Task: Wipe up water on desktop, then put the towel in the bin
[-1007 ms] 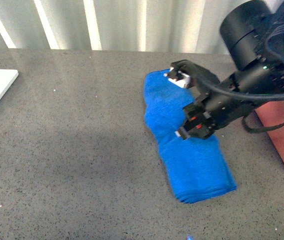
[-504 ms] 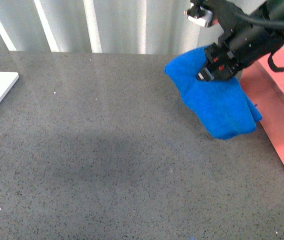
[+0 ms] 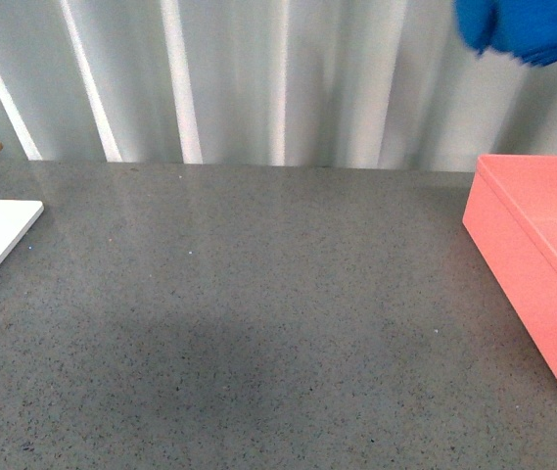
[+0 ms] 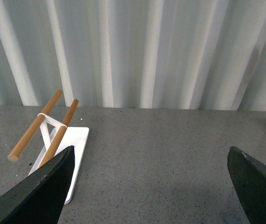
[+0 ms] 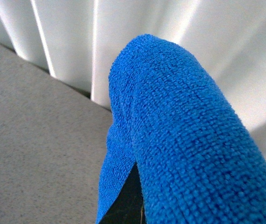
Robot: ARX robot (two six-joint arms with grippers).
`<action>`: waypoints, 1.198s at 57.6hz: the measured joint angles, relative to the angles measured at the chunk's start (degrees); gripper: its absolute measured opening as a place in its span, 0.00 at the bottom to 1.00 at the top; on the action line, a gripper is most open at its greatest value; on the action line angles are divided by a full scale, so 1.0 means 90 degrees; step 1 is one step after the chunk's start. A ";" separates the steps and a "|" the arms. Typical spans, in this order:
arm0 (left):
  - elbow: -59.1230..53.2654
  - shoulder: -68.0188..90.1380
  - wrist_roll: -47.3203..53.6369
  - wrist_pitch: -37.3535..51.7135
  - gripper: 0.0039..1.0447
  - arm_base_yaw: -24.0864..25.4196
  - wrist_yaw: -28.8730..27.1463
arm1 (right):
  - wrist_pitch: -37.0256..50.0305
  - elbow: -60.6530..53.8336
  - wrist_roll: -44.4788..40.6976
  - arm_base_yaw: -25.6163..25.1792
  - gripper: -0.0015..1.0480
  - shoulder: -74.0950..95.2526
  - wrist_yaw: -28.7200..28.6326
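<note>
Well left of the bin (image 3: 533,264), your left gripper (image 4: 150,154) is hovering over the desktop (image 3: 258,323) with fingers spread wide, holding nothing. High above the bin, the towel (image 3: 528,29) is hanging clear of it, draping in a rounded fold over your right gripper (image 5: 129,203); you cannot tell that grip or the towel's long axis.

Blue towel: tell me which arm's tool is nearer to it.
Right. The towel drapes over the right tool, high off the desktop. The left tool hangs open near the white stand, no towel in its view.
</note>
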 joint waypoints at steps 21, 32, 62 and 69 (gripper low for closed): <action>0.0000 0.0000 0.0000 0.0000 0.94 0.0000 0.0000 | 0.0296 -0.2033 -0.0566 -0.2183 0.04 0.0124 -0.0187; 0.0000 0.0000 0.0000 0.0000 0.94 0.0000 0.0000 | 0.0345 -0.1853 -0.0464 -0.2093 0.04 0.0709 0.0058; 0.0000 0.0000 0.0000 -0.0002 0.94 0.0000 0.0000 | -0.1156 -0.0080 -0.0619 -0.1727 0.11 0.2620 0.1489; 0.0000 0.0000 0.0000 -0.0002 0.94 0.0000 -0.0002 | -0.1559 -0.0141 -0.1129 -0.1664 0.34 0.2790 0.1644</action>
